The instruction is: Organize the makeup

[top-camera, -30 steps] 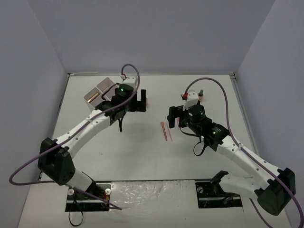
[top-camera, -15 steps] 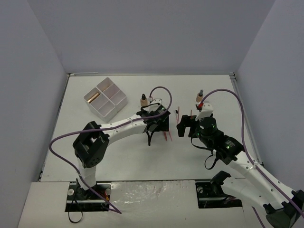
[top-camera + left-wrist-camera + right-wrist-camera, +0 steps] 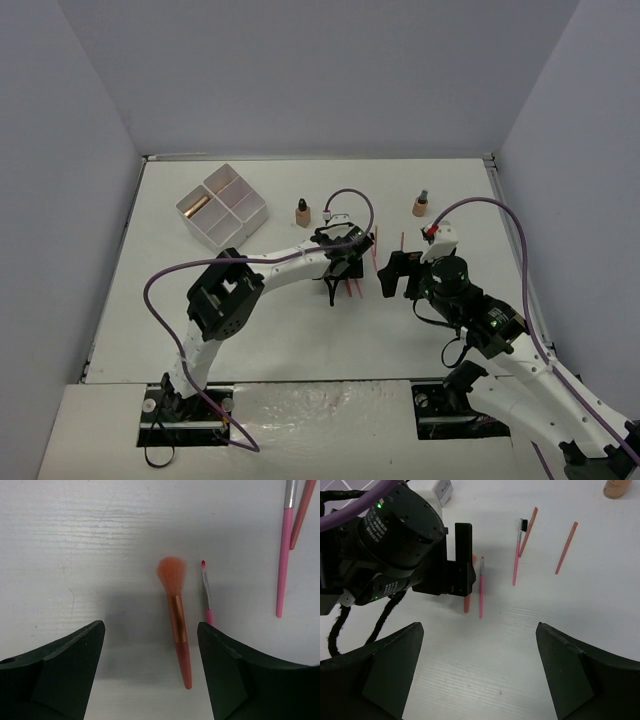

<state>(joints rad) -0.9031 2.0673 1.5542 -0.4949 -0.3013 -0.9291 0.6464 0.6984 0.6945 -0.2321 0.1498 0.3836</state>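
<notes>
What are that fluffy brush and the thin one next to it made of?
Fluffy brush: soft peach bristles, likely synthetic fibre; a shiny coppery band, probably metal; a glossy pink handle, plastic or lacquered wood. Thin brush: silvery metal-looking band, pink handle, probably plastic.

A small tan bottle with a dark cap (image 3: pixel 302 212) stands upright on the white desk (image 3: pixel 300 340). A second tan dark-capped bottle (image 3: pixel 420 206) stands well to its right. Nearer, thin sticks lie flat. A coral fluffy-headed brush with a copper collar (image 3: pixel 176 620) lies just beside a thin pink lip brush (image 3: pixel 206 592), roughly parallel. A pink silver-collared wand (image 3: pixel 283 550) lies against a coral pencil (image 3: pixel 302 510). Another coral pencil (image 3: pixel 566 547) lies apart. A gold-brown tube (image 3: pixel 196 206) lies in a white divided box (image 3: pixel 245 215).
</notes>
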